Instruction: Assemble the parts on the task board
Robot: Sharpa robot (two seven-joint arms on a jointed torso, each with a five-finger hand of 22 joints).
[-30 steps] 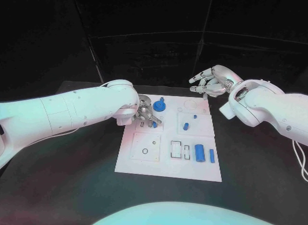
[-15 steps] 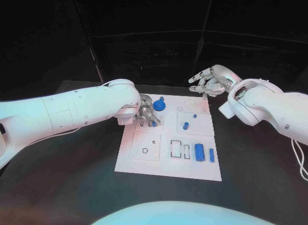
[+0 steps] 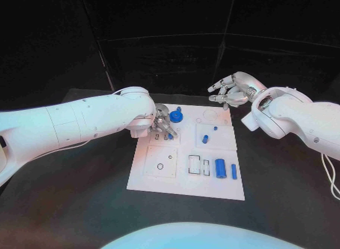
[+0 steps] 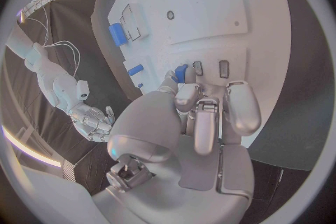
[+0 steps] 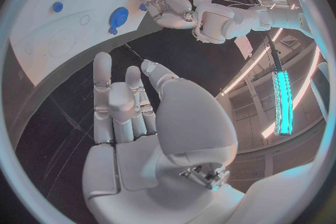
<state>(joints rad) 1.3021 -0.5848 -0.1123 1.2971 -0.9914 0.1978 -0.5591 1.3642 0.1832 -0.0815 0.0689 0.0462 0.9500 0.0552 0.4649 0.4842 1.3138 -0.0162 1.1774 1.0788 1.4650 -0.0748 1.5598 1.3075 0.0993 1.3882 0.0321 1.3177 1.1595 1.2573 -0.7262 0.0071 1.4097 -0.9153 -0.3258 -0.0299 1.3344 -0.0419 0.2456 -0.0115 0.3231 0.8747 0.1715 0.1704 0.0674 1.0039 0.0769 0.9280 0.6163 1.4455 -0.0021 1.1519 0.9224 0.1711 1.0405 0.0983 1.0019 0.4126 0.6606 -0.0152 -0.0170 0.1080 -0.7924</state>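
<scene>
The white task board (image 3: 186, 179) lies in the middle of the black table. My left hand (image 3: 163, 126) is low over its far left corner, fingers curled down. In the left wrist view its fingertips (image 4: 187, 92) pinch a small blue part (image 4: 181, 73) just beside two small slots (image 4: 198, 68). A round blue part with a knob (image 3: 176, 116) stands just beyond that hand. My right hand (image 3: 231, 91) hovers past the board's far edge with fingers apart, and it holds nothing (image 5: 140, 123).
A small blue peg (image 3: 204, 139) and a tinier one (image 3: 215, 128) stand on the board's right half. Two blue cylinders (image 3: 221, 168) lie near its right near corner, beside outlined rectangular slots (image 3: 194, 165). Black table surrounds the board.
The left hand's fingers have shifted very slightly over the same corner of the board. The right hand has stayed where it was.
</scene>
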